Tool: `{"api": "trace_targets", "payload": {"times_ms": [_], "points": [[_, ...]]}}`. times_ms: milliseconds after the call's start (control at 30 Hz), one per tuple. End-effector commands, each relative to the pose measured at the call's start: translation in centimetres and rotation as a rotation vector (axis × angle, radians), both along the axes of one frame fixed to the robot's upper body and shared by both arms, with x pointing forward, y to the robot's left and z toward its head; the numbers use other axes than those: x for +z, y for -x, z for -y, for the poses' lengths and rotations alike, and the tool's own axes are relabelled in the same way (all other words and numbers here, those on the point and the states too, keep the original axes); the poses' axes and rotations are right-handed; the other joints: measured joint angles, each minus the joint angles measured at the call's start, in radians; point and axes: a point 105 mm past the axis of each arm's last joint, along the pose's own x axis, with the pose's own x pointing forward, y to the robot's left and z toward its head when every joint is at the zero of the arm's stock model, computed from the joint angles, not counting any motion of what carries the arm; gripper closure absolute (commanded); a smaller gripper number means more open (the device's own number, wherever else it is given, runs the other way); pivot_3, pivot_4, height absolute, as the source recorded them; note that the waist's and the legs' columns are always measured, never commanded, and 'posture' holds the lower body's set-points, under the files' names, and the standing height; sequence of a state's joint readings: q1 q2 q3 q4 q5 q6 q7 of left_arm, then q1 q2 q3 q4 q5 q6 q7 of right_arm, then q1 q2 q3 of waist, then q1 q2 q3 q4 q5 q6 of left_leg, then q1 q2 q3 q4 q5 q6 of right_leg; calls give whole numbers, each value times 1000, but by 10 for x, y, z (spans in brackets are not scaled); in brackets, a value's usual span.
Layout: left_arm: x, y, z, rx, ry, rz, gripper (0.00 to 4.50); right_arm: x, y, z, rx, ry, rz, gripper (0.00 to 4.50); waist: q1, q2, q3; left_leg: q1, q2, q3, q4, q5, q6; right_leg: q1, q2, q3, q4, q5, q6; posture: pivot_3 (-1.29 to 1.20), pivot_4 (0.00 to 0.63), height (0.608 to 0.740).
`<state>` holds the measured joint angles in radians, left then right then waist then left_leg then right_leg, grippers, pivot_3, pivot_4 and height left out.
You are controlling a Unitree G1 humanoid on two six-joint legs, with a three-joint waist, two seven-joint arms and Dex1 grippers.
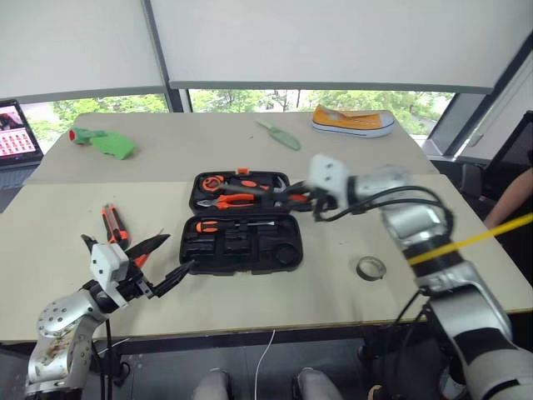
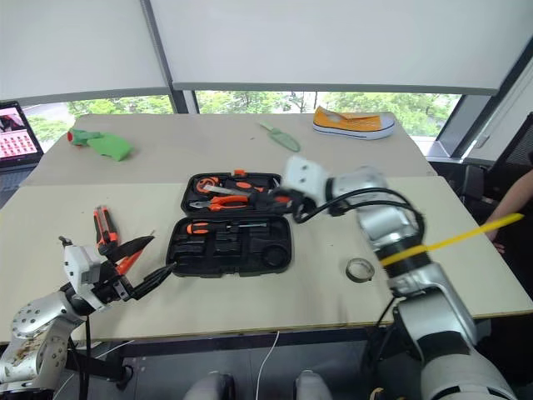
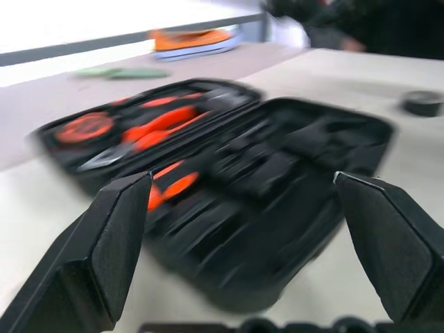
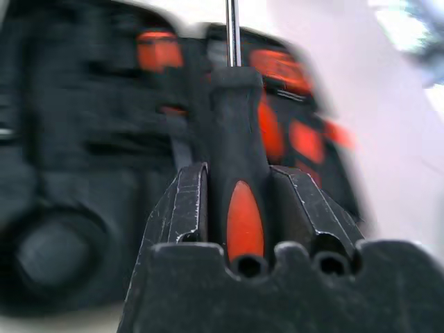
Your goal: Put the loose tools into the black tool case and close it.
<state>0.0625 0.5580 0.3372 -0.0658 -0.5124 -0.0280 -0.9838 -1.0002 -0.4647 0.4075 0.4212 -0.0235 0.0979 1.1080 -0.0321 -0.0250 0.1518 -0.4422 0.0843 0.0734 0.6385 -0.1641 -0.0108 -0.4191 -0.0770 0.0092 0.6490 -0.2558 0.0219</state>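
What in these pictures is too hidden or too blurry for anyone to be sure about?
- Right wrist view: the orange-and-black screwdriver sits clamped in the right pincer; its tip is cut off by the picture's edge.
- Right wrist view: the open black plastic tool case behind is smeared, so its slots are unreadable.
- Left wrist view: the tools in the case are blurred between the open left pincer.

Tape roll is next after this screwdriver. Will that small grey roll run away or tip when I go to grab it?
The tape roll lies flat on its face on the table, so it probably won't roll. It looks small and light, so a nudge from a finger may slide it. Its low ring shape likely offers little height to pinch.
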Motion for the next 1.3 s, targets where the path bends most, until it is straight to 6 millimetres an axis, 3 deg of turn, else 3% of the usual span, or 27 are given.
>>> {"api": "trace_targets", "payload": {"times_ms": [33, 300, 733, 800, 933, 1033, 1167, 1300], "points": [[8, 8, 3, -6, -1, 49, 0, -4, -11, -8, 0, 108, 24, 3480, 13, 0, 0, -2, 0, 2, 0, 0, 0, -1, -1, 1, 0, 0, 1, 0, 150, 740], [8, 11, 8, -3, 7, 55, 0, -33, -21, -1, -6, 299, 32, 3480, 20, 0, 0, -4, 0, 6, 1, 0, -1, -4, -1, 4, -1, 2, 1, 0, 150, 740], [9, 9, 9, -2, -3, 57, 0, -41, -26, 10, -118, 301, -35, 3480, 16, 0, 0, -2, 1, 7, 0, 0, -1, -4, 0, 5, 0, 2, 0, 0, 150, 740], [9, 8, 10, -6, -4, 58, 0, -41, -24, 9, -123, 280, -62, 2474, 18, 0, 0, -2, 1, 8, 0, 0, -1, -4, 0, 5, 0, 2, 0, 0, 150, 740], [9, 7, 12, -11, -4, 59, 0, -36, -21, 8, -114, 255, -62, 1197, 19, 0, 0, -2, 1, 8, 0, 1, -2, -4, 0, 5, 0, 2, 0, 0, 150, 740], [9, 6, 11, -9, -3, 61, 0, -14, -18, 4, -50, 173, -27, 307, 17, 0, 0, -2, 1, 8, 0, 0, -2, -4, 0, 5, 0, 2, 0, 0, 150, 740], [8, 7, 9, -4, -3, 59, 0, 5, -10, 5, 59, 98, -5, 307, 17, 0, 0, -2, 1, 8, -2, 0, -2, -5, 0, 5, 0, 2, 0, 0, 150, 740], [7, 5, 7, 4, 1, 59, 0, 6, -9, -3, 71, -51, -84, 1375, 15, -1, 0, -1, 1, 8, -3, 0, -2, -5, 0, 5, 0, 2, 0, 0, 150, 740]]}}
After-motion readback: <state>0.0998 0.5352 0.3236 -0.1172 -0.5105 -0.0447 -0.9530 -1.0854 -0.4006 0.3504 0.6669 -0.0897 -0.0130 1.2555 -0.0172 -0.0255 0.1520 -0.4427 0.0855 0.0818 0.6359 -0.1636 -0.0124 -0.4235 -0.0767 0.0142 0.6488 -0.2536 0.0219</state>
